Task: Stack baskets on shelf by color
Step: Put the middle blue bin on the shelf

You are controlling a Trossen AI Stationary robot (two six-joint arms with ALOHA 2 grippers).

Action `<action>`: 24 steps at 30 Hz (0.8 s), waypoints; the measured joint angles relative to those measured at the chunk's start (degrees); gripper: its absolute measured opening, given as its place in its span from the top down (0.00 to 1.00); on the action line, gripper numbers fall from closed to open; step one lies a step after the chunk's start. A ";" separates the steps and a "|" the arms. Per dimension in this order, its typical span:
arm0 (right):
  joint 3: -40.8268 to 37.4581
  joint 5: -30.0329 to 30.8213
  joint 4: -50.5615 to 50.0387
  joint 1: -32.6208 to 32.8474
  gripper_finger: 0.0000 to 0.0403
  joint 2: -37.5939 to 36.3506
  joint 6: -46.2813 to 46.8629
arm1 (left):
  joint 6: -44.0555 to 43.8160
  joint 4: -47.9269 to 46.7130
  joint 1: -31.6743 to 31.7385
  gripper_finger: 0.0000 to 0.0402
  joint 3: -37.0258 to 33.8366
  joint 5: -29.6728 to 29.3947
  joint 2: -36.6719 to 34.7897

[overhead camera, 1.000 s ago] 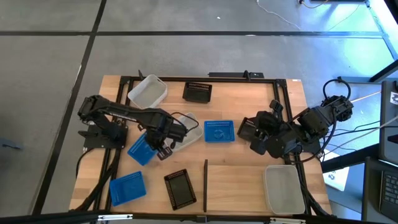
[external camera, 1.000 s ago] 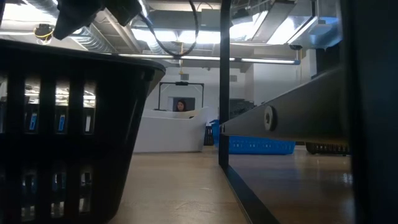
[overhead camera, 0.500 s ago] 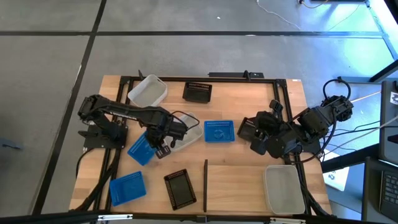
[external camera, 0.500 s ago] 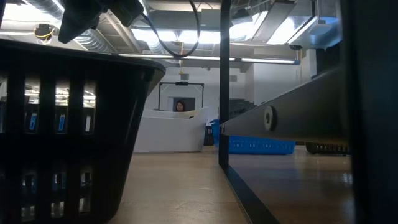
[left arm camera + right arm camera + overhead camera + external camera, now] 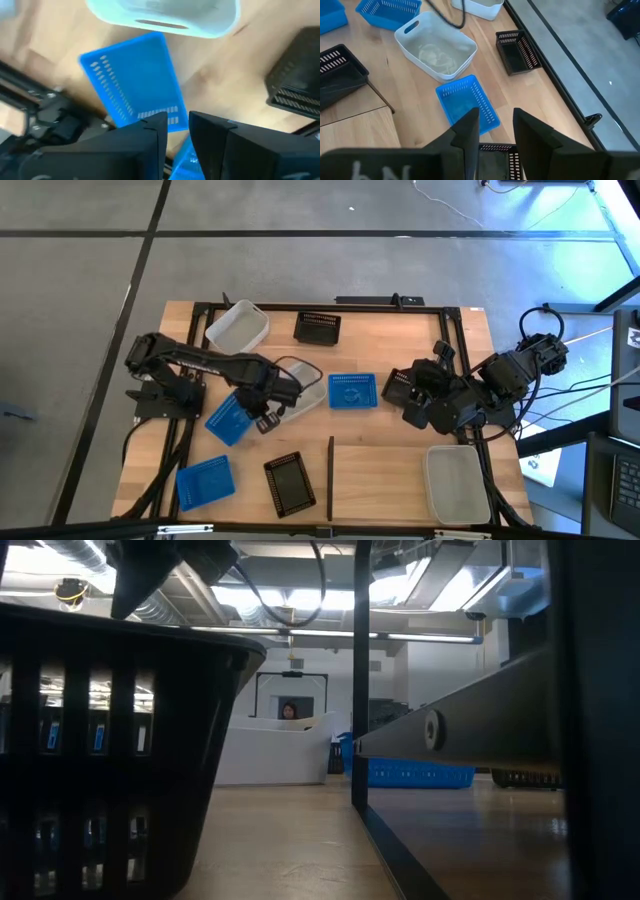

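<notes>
While left gripper (image 5: pixel 268 416) hovers between blue basket (image 5: pixel 227 420), white basket (image 5: pixel 300 393).

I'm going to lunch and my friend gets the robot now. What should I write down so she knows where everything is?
Left gripper: open, empty, by the middle white basket and a blue basket.
Right gripper: open, empty, over a black basket.
Done: one white tub sits on the shelf.
Left: eight baskets lie loose on the table, two white, three blue and three black. Nothing is stacked by colour yet.
</notes>
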 joint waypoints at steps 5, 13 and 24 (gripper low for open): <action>0.00 -0.28 0.00 0.00 0.71 0.00 0.04 | -1.62 1.94 -3.51 0.83 -3.18 -0.03 0.00; 0.00 -0.36 0.00 0.00 0.71 0.00 0.00 | -5.69 9.48 -7.53 0.83 -12.12 -0.63 0.01; 0.00 -3.01 0.00 -0.44 0.71 0.00 0.12 | -7.51 16.94 -7.72 0.83 -18.27 -0.78 0.02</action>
